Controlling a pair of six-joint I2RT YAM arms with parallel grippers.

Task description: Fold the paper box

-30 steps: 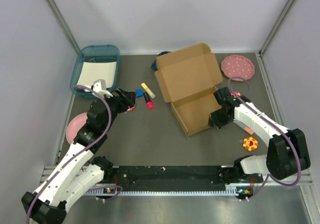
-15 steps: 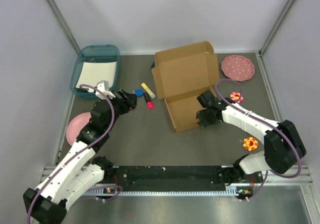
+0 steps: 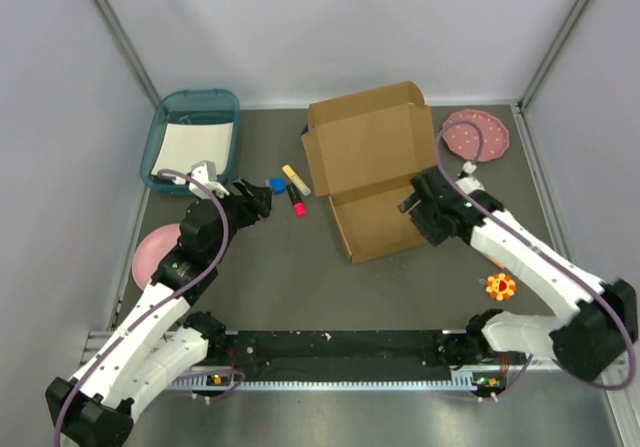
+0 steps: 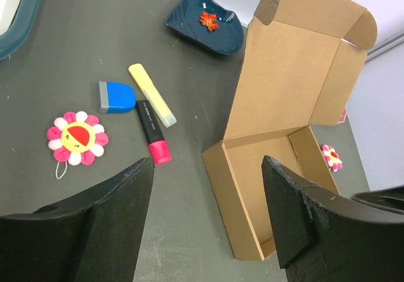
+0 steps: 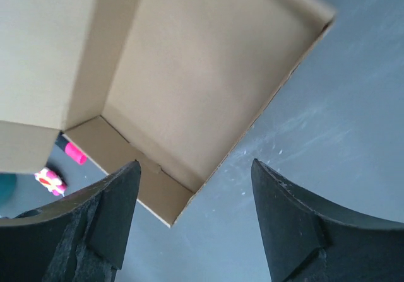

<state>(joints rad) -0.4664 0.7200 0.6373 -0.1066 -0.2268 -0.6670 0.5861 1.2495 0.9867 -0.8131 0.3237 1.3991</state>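
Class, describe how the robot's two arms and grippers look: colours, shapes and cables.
The left arm and right arm have white shells with black joints; a mauve cable loops along each. The left gripper and right gripper are black, with broad wedge-shaped fingers.

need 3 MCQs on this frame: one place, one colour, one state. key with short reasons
1. Where does the teal tray sit?
A) far left corner
B) far right corner
C) near edge, centre

2. What colour is the cap of the black marker?
A) green
B) pink
C) white

3. How is the lid of the paper box?
A) shut flat
B) torn off
C) open, standing up

Key:
1 A: the top view shows it where the left and back walls meet.
2 B: the left wrist view shows a pink end on the black body.
3 C: the lid rises behind the base, and the inside of the base is bare to view.
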